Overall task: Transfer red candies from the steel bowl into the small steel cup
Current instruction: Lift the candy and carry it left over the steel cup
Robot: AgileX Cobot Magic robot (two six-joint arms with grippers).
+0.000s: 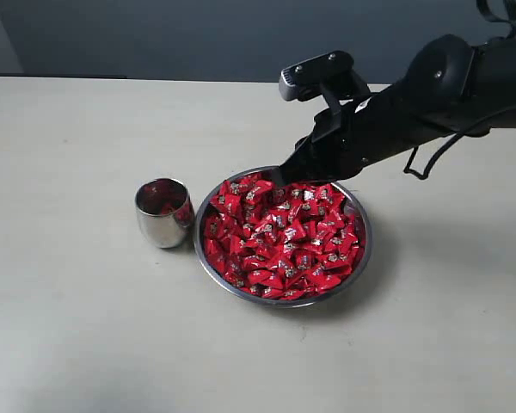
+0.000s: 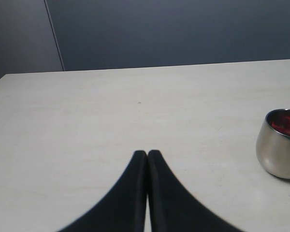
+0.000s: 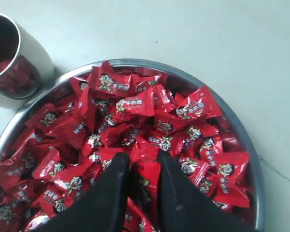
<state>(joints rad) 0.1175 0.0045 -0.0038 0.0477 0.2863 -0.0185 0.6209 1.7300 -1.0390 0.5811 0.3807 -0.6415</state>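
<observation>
The steel bowl is heaped with red candies. The small steel cup stands just left of it with a few red candies inside. My right gripper is at the bowl's far rim, low over the pile. In the right wrist view its fingers are shut on one red candy, with the bowl's rim and the cup beyond. My left gripper is shut and empty over bare table; the cup shows at the edge of its view.
A pale table carries the bowl and cup, with a dark wall behind its far edge. The right arm reaches in from the right above the table.
</observation>
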